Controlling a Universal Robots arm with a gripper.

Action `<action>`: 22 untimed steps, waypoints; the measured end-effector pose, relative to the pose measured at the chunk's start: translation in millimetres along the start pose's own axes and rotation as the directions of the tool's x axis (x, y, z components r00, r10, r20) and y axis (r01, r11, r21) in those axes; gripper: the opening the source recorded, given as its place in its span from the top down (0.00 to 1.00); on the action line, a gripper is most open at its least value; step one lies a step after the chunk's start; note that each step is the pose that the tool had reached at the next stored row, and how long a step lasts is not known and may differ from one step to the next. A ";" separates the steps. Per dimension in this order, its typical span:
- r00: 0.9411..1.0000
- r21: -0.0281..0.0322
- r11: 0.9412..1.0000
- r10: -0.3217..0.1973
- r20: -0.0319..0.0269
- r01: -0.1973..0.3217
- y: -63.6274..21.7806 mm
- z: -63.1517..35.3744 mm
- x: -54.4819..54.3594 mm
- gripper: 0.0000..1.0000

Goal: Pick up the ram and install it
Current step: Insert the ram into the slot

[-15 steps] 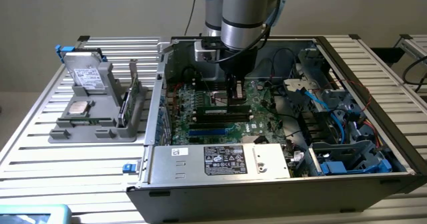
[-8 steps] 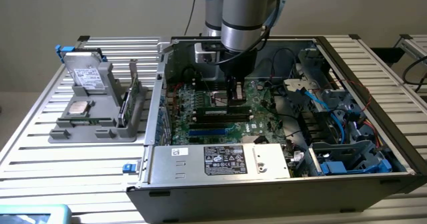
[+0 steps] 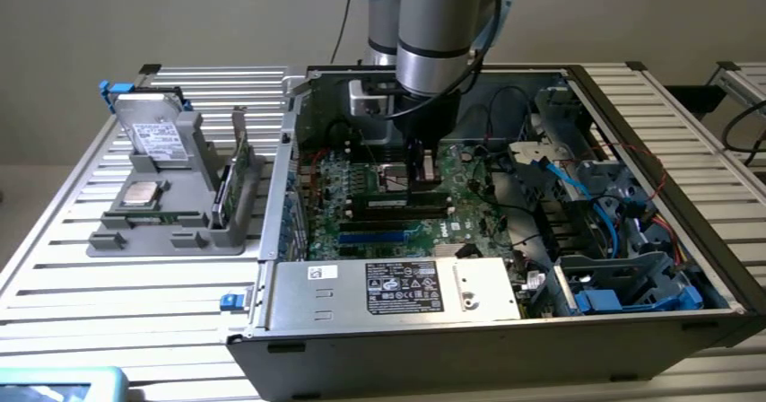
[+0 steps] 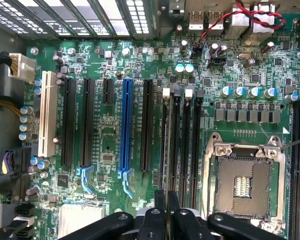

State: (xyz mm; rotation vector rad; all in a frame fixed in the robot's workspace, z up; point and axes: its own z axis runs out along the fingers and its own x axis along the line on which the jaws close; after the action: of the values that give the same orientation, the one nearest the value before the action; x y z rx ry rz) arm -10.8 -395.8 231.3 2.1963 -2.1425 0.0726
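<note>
Black memory slots (image 4: 186, 145) crowd together, so the ram (image 4: 165, 150) pinched edge-on in the narrow gripper (image 4: 166, 200) could jam if lowered tilted or misaligned.

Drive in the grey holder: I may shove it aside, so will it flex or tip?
The drive looks like boxy metal, so it is probably stiff and heavyish. It stands propped at a slant in the grey holder, so a push might topple it.

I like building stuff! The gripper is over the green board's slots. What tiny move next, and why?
Probably ease straight down. The gripper, shut on what looks like the ram edge-on, hangs above the black memory slots, lined up with them, beside the empty processor socket.
</note>
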 end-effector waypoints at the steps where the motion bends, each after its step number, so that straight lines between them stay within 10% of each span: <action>1: 1.000 0.000 1.000 0.000 0.000 0.000 0.0 0.4 0.0 0.87; 22: 1.000 0.000 1.000 0.000 0.000 0.000 0.0 2.4 0.9 0.87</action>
State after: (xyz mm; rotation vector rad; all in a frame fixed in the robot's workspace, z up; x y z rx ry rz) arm -10.8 -396.9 229.0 2.1966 -2.1425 0.0730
